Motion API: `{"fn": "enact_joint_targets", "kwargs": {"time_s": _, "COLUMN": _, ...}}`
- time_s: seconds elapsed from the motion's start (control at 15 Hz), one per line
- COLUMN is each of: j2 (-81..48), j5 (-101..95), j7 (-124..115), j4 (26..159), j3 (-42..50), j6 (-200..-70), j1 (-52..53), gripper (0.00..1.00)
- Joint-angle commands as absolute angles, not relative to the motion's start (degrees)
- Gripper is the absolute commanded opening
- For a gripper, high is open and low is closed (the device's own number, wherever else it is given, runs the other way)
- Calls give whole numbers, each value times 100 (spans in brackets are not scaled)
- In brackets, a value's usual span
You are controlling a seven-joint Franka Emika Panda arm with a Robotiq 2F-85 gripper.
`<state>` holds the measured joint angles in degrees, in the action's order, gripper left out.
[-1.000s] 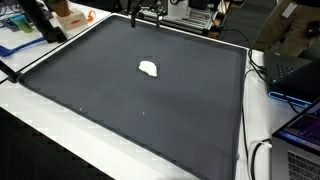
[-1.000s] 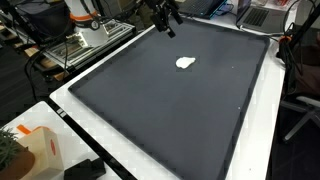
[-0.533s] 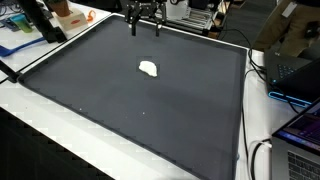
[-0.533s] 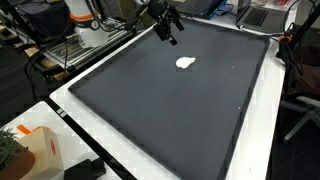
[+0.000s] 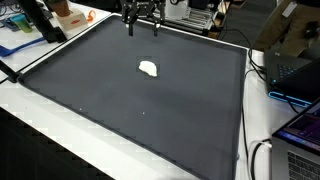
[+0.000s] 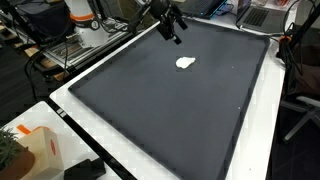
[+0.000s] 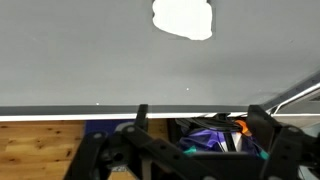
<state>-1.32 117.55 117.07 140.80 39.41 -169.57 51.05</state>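
A small white lump lies on the dark mat, toward its far half. My gripper hangs above the mat's far edge, well apart from the lump, jaws spread wide with nothing between them. In the wrist view the white lump shows at the top on the grey mat, and my gripper comes in from the bottom, its two dark fingers far apart over the mat's white border.
A white table border frames the mat. Cables, laptops and equipment crowd one side. An orange-and-white object sits near a corner. A metal rack stands beside the table. Clutter lies beyond the mat's edge.
The gripper has come down slightly and shifted a little along the mat's far edge. The white lump has not moved.
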Motion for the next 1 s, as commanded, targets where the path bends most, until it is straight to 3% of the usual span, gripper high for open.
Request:
{"fn": "enact_joint_targets", "kwargs": {"time_s": 0.0, "j2": -341, "j5": 12145, "j7": 12286, "j4": 14158, "j3": 4080, "j6": -16148, "j1": 4972, "gripper": 100}}
{"fn": "enact_joint_targets", "kwargs": {"time_s": 0.8, "j2": -1167, "j5": 13286, "j7": 14680, "j4": 14466, "j3": 4107, "j6": -14972, "j1": 4982, "gripper": 100}}
{"fn": "enact_joint_targets", "kwargs": {"time_s": 0.87, "j2": -1101, "j5": 13440, "j7": 15001, "j4": 14431, "j3": 3206, "j6": -15034, "j1": 4033, "gripper": 100}}
{"fn": "enact_joint_targets", "kwargs": {"time_s": 0.93, "j2": -1148, "j5": 13694, "j7": 15265, "j4": 14404, "j3": 3077, "j6": -14950, "j1": 3869, "gripper": 100}}
